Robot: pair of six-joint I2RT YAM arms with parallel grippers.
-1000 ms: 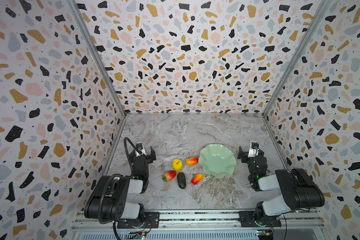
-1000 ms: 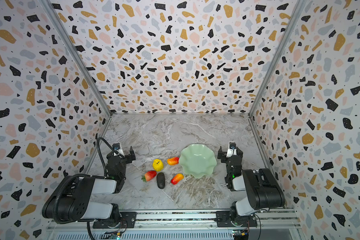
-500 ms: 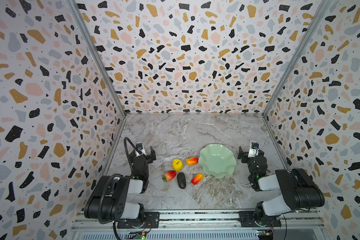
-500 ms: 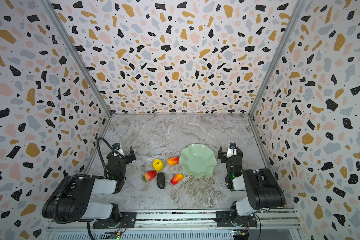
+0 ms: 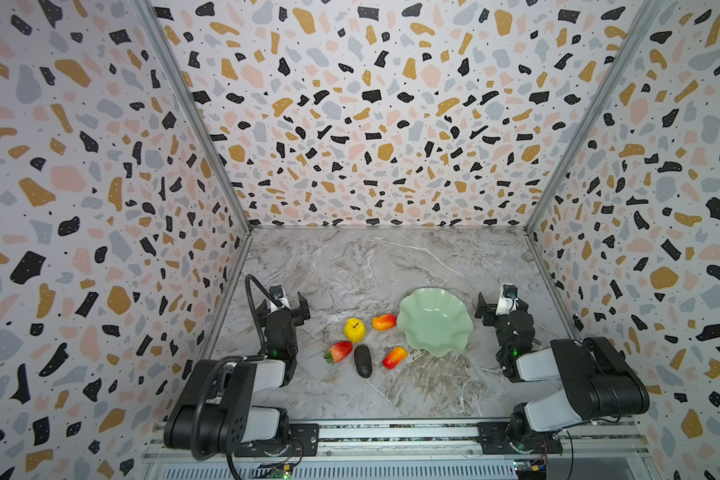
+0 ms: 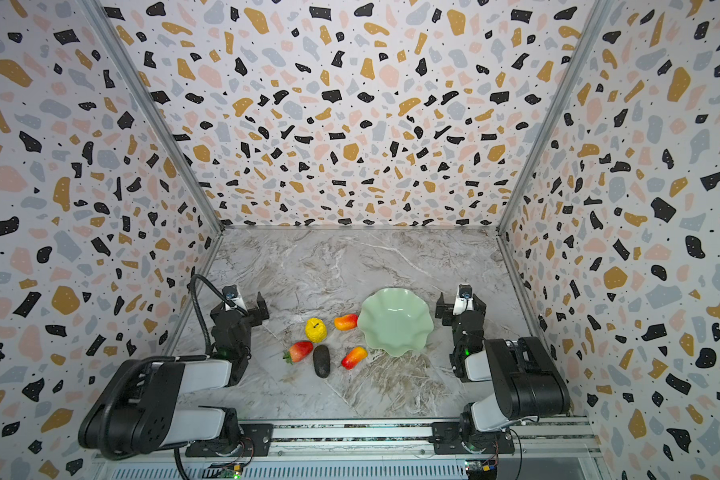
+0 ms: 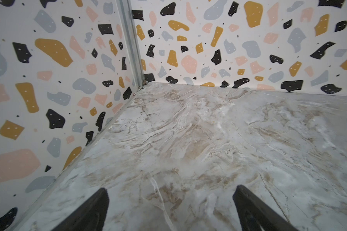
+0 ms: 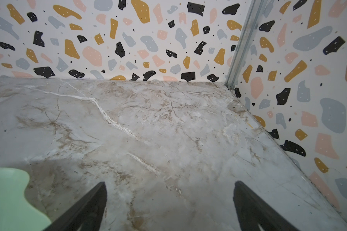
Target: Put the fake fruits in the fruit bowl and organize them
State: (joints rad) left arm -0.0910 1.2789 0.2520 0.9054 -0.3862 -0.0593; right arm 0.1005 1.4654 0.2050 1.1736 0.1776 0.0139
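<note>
left tool (image 5: 283,306) and right tool (image 5: 501,308) both spread wide and empty, low over the tabletop (image 5: 350,266)

fruit bowl (image 5: 435,324) sits lower centre-right in both top views, and all five fruits lie outside it, to its left. one red-orange oval (image 5: 384,321) is nearly at its rim, with the bumpy yellow fruit (image 5: 354,329) beside it. below them come the strawberry (image 5: 339,351), the dark oblong fruit (image 5: 363,360) and a second oval (image 5: 395,357). the left tool is left of the cluster, the right tool just right of the bowl.
</note>
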